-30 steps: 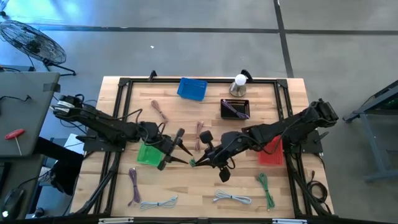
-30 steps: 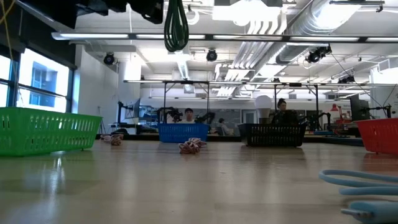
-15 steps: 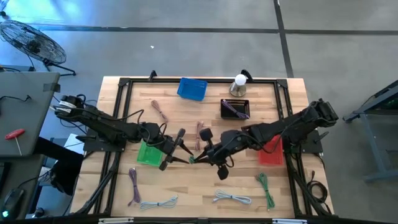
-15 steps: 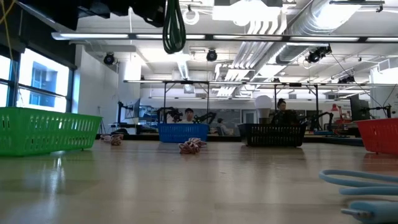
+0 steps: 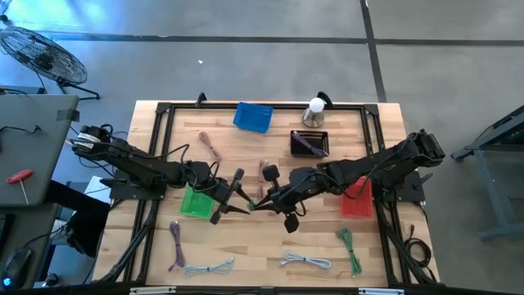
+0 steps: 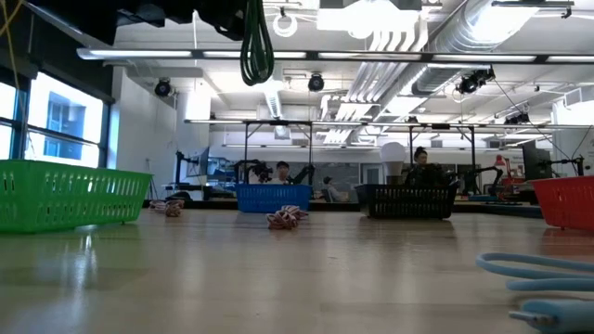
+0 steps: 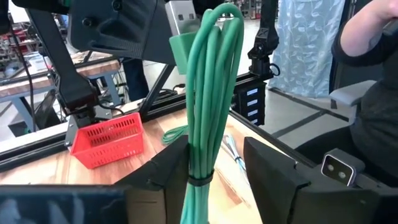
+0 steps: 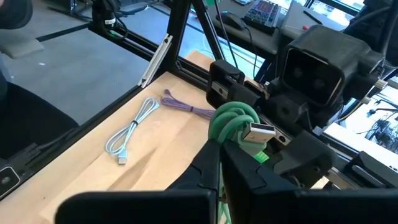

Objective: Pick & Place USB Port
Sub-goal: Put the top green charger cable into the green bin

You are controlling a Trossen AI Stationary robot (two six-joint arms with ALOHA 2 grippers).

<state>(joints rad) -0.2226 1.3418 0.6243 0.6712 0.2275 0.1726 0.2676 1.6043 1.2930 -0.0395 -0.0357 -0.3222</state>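
A bundled green USB cable (image 7: 207, 93) hangs in the air over the middle of the table, its metal plug (image 8: 261, 132) at the top. My right gripper (image 8: 219, 152) is shut on it. My left gripper (image 7: 217, 149) faces it from the table's left, level and open. The bundle's lower part, by its black tie (image 7: 198, 181), stands between the left fingers, close against one. In the low view the cable (image 6: 255, 42) dangles high above the tabletop. In the high view both grippers meet at the cable (image 5: 252, 206), beside the green basket (image 5: 196, 202). My right gripper pinches the cable's looped top end (image 8: 231, 119), beside the plug, between its two shut fingers. The fingers come from the table's right, slanting a little down. The bundle hangs straight below, clear of the table. My left gripper: I cannot tell whether its finger (image 7: 171, 174) touches the bundle.
A red basket (image 5: 356, 198) stands at the right, a blue one (image 5: 253, 116) and a black one (image 5: 309, 142) at the far side. Loose cables lie near the front edge: purple (image 5: 175, 243), light blue (image 5: 209, 267), white (image 5: 307, 260), green (image 5: 350, 250). More lie mid-table (image 5: 264, 174).
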